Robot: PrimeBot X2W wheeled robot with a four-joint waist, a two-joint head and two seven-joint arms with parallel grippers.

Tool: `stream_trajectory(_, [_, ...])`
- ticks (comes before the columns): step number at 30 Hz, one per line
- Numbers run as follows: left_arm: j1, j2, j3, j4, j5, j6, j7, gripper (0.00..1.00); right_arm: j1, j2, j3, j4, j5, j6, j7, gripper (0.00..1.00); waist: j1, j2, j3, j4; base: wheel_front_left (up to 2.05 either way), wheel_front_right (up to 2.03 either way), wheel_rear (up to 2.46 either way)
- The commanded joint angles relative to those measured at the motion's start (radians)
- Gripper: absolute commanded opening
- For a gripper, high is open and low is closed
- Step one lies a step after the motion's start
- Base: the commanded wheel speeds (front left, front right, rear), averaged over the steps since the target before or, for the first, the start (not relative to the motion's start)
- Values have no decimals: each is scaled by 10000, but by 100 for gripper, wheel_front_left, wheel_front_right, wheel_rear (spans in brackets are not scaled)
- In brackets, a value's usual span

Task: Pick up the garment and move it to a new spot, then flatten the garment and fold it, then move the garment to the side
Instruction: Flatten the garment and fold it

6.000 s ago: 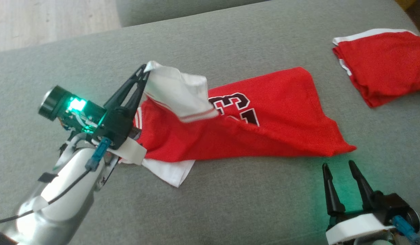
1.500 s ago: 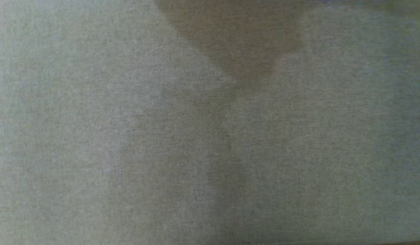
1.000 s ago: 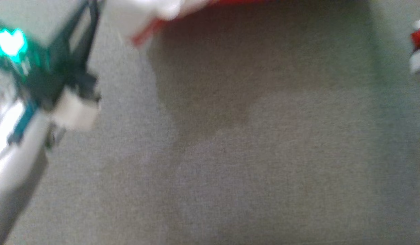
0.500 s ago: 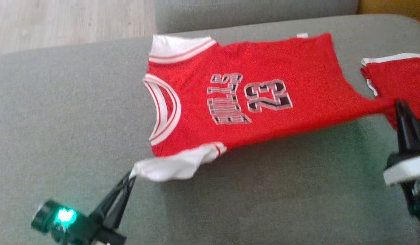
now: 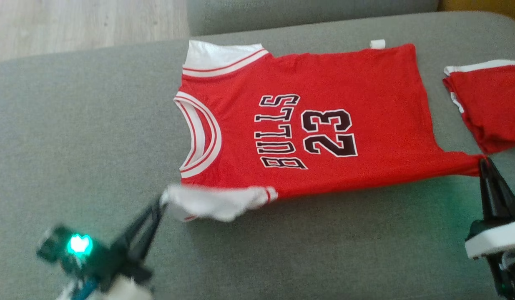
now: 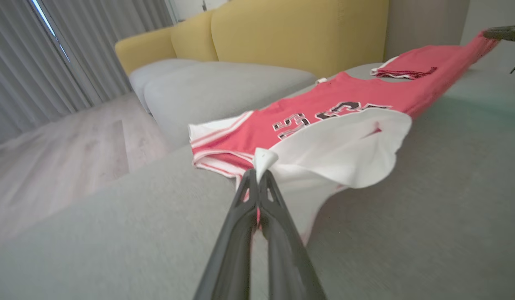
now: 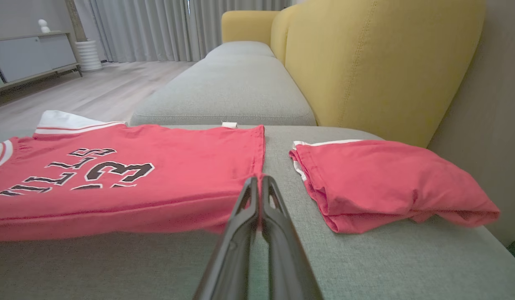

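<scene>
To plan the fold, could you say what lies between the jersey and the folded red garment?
A bare strip of grey cushion separates jersey and folded garment, seen in the head view.

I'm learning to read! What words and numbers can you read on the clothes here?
"BULLS": black letters on the red jersey.
"23": black number next to that word, same jersey.
White tag at the jersey's hem: too small to read.
Folded red garment: no writing shows.

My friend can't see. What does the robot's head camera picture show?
A red jersey lies spread on a grey cushion, two near corners pinched by the left gripper and right gripper. Another folded red garment lies beside it.
</scene>
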Motion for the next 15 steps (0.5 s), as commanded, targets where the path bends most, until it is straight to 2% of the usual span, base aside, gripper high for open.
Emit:
stream_trajectory(1, [-1164, 155, 576, -48, 170, -56, 17, 0, -550, -162, 74, -57, 14, 65, -64, 0, 0, -1, 284, -4, 0, 0, 0])
stream_trajectory(10, [-4974, -746, 315, 2213, 1284, -978, 148, 0, -2787, 6, 687, 1340, 46, 65, -64, 0, 0, -1, 1668, -283, 0, 0, 0])
stream_trajectory(15, [-6306, -1046, 83, 3328, 1782, -1327, 105, 0, -3742, 46, 1000, 1922, -6, 65, -64, 0, 0, -1, 2171, -411, 0, 0, 0])
